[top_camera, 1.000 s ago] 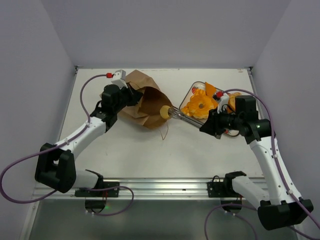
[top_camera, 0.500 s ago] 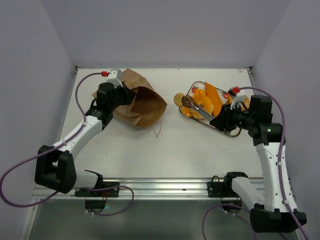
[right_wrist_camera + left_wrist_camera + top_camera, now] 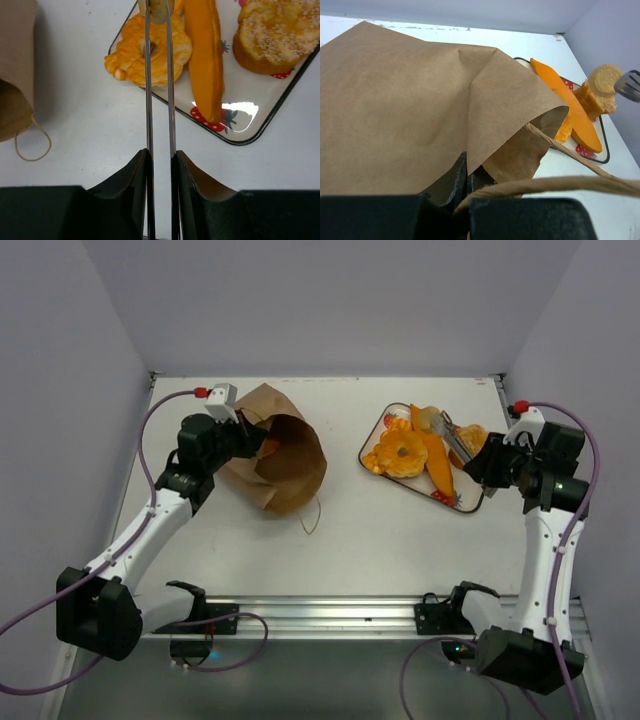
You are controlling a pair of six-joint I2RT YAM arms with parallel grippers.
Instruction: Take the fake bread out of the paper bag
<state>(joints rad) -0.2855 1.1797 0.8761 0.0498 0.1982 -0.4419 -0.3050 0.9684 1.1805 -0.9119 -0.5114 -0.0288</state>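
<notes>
The brown paper bag [image 3: 280, 455] lies on its side at the left, mouth facing right, and it fills the left wrist view [image 3: 410, 110]. My left gripper [image 3: 243, 436] is shut on the bag's upper rim [image 3: 465, 180]. A bit of orange [image 3: 268, 446] shows inside the mouth. My right gripper [image 3: 483, 462] is shut on metal tongs [image 3: 159, 100], which pinch a small round roll [image 3: 430, 420] above the strawberry-print tray [image 3: 372, 432]. On the tray lie a ring loaf [image 3: 135, 55], a baguette [image 3: 205, 60] and a sesame bun [image 3: 272, 35].
The bag's looped string handle [image 3: 312, 518] lies on the white table in front of the bag. Grey walls close in the table at the back and both sides. The tray's dark rim [image 3: 250, 139] sits close to my right gripper.
My right arm has carried the tongs and the roll from the bag's mouth rightward to above the tray. My left arm has drawn back slightly, still holding the bag.
</notes>
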